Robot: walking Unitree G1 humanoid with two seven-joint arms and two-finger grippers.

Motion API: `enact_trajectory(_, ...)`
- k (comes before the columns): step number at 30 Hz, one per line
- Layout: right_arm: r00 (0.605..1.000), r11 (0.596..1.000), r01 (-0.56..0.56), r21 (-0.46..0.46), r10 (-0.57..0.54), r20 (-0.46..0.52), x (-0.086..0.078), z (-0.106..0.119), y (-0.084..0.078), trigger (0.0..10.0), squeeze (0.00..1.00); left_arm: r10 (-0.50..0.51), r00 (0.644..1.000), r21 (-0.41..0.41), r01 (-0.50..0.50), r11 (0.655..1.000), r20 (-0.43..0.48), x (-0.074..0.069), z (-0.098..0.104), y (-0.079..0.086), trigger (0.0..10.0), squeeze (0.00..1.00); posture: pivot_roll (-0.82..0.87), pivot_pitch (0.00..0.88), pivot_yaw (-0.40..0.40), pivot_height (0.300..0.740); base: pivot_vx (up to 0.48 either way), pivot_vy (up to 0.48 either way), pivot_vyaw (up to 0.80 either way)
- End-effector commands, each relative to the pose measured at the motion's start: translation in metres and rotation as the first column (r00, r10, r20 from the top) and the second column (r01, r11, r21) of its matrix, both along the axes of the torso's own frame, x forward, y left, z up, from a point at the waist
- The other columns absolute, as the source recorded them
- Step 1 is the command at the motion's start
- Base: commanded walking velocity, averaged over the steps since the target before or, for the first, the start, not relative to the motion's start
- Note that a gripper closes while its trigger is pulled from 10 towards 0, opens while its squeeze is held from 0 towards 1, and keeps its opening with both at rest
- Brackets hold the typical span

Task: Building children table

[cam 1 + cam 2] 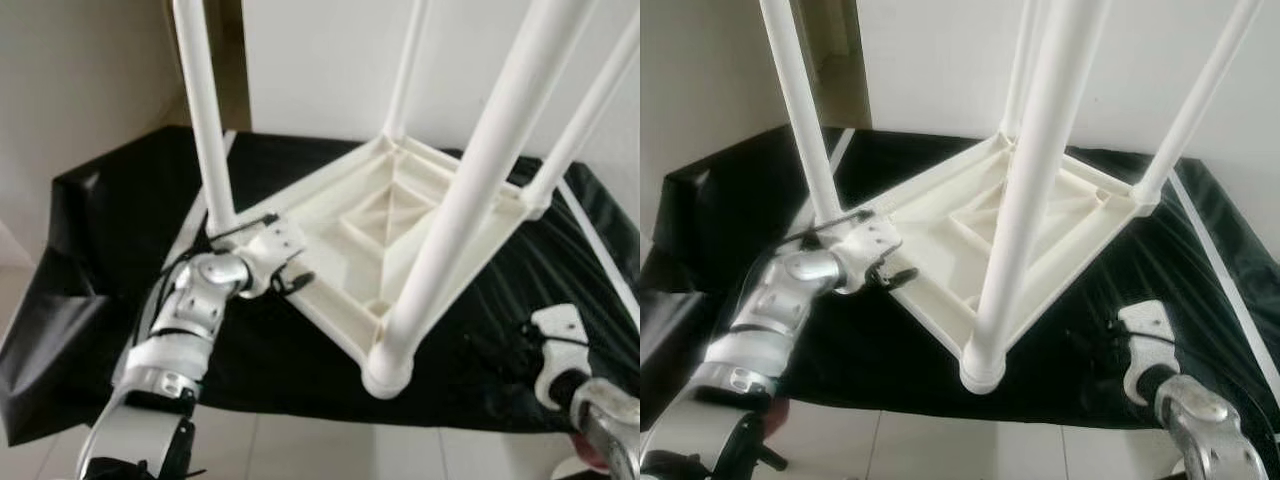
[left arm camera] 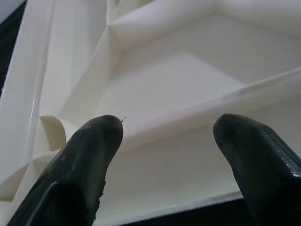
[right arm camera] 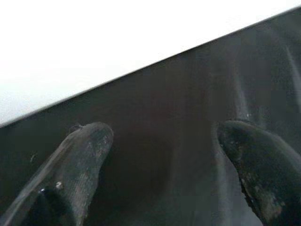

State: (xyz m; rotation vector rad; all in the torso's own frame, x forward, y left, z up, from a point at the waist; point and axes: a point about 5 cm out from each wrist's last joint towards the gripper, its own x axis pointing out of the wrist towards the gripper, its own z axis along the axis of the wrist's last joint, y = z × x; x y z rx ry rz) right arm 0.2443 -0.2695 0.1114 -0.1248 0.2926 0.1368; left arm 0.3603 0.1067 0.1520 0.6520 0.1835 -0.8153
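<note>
While the left gripper (image 2: 162, 155) sits right at the rim of the upside-down children table (image 1: 400, 225), its two black fingers (image 2: 89, 160) are spread apart with nothing between them, so it's released, just pointing into the ribbed white underside of the tabletop. From the head cameras that gripper is at the table's left edge, close beside the base of the left leg (image 1: 205, 120), and the silver left arm (image 1: 180, 330) comes up from the bottom left.

The right gripper (image 3: 164, 160) is over on the right, well apart from the table, hanging above the black cover (image 1: 110, 240). Its fingers are spread too, holding nothing, and its wrist camera looks at dark fabric with a bright white band past it.

So the table is flipped over and lying tabletop-down on the black cover. Four white tube legs stick up, one at each corner, and the nearest leg (image 1: 470, 200) runs big across the head view with its socket (image 1: 387, 372) at the near corner. The underside has raised ribs forming shallow compartments, all bare plastic.

Whatever is under the cover can't be made out; it drapes down at the left. Pale floor tiles (image 1: 940, 445) show at the bottom, and a plain white wall (image 1: 320, 60) stands behind.
</note>
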Motion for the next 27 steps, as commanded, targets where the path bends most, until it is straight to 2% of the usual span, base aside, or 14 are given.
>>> enact_trajectory(1, 0.995, 0.994, 0.095, 0.048, -0.094, -0.033, 0.002, -0.009, -0.008, 10.0, 0.00, 0.356, 0.906, -0.061, -0.352, 0.934, 0.230, 0.013, 0.007, 0.015, 10.0, 0.00, -0.01, 0.000, -0.016, 0.740, 0.000, 0.000, 0.00)
enact_trajectory(3, 0.982, 0.979, 0.188, 0.074, -0.186, -0.029, 0.013, -0.013, -0.008, 10.0, 0.00, 0.371, 0.896, -0.049, -0.370, 0.928, 0.245, 0.016, 0.009, 0.018, 10.0, 0.00, -0.01, 0.000, -0.019, 0.740, 0.000, 0.000, 0.00)
enact_trajectory(7, 0.976, 0.972, 0.217, 0.086, -0.215, -0.027, 0.017, -0.015, -0.006, 10.0, 0.00, 0.372, 0.894, -0.046, -0.373, 0.927, 0.250, 0.017, 0.010, 0.020, 10.0, 0.00, -0.01, 0.000, -0.019, 0.740, 0.000, 0.000, 0.00)
enact_trajectory(11, 0.943, 0.938, 0.326, 0.115, -0.332, 0.031, 0.042, -0.019, 0.007, 10.0, 0.00, 0.352, 0.908, -0.021, -0.357, 0.934, 0.227, 0.014, 0.005, 0.027, 10.0, 0.00, 0.00, 0.000, -0.021, 0.740, 0.000, 0.000, 0.00)
enact_trajectory(13, 0.943, 0.938, 0.326, 0.115, -0.332, 0.031, 0.042, -0.019, 0.007, 10.0, 0.00, 0.352, 0.908, -0.021, -0.357, 0.934, 0.227, 0.014, 0.005, 0.027, 10.0, 0.00, 0.00, 0.000, -0.021, 0.740, 0.000, 0.000, 0.00)
enact_trajectory(20, 0.927, 0.924, 0.361, 0.127, -0.371, 0.065, 0.073, -0.017, 0.026, 10.0, 0.00, 0.324, 0.916, -0.036, -0.325, 0.945, 0.238, 0.014, 0.011, 0.038, 10.0, 0.00, 0.00, 0.000, -0.021, 0.740, 0.000, 0.000, 0.00)
enact_trajectory(21, 0.927, 0.924, 0.361, 0.127, -0.371, 0.065, 0.073, -0.017, 0.026, 10.0, 0.00, 0.324, 0.916, -0.036, -0.325, 0.945, 0.238, 0.014, 0.011, 0.038, 10.0, 0.00, 0.00, 0.000, -0.021, 0.740, 0.000, 0.000, 0.00)
enact_trajectory(23, 0.928, 0.925, 0.357, 0.128, -0.367, 0.068, 0.078, -0.015, 0.030, 10.0, 0.00, 0.303, 0.916, -0.008, -0.312, 0.950, 0.261, 0.014, 0.013, 0.038, 10.0, 0.00, 0.00, 0.000, -0.025, 0.740, 0.000, 0.000, 0.00)
enact_trajectory(25, 0.942, 0.939, 0.319, 0.131, -0.330, 0.069, 0.089, -0.012, 0.040, 10.0, 0.00, 0.191, 0.943, 0.100, -0.225, 0.969, 0.273, 0.008, 0.006, 0.033, 10.0, 0.00, 0.02, 0.000, -0.036, 0.740, 0.000, 0.000, 0.00)
enact_trajectory(26, 0.942, 0.939, 0.319, 0.131, -0.330, 0.069, 0.089, -0.012, 0.040, 10.0, 0.00, 0.191, 0.943, 0.100, -0.225, 0.969, 0.273, 0.008, 0.006, 0.033, 10.0, 0.00, 0.02, 0.000, -0.036, 0.740, 0.000, 0.000, 0.00)
enact_trajectory(27, 0.944, 0.942, 0.311, 0.128, -0.322, 0.074, 0.092, -0.012, 0.043, 10.0, 0.00, 0.149, 0.952, 0.138, -0.190, 0.972, 0.267, 0.005, 0.002, 0.031, 10.0, 0.00, 0.03, 0.000, -0.038, 0.740, 0.000, 0.000, 0.00)
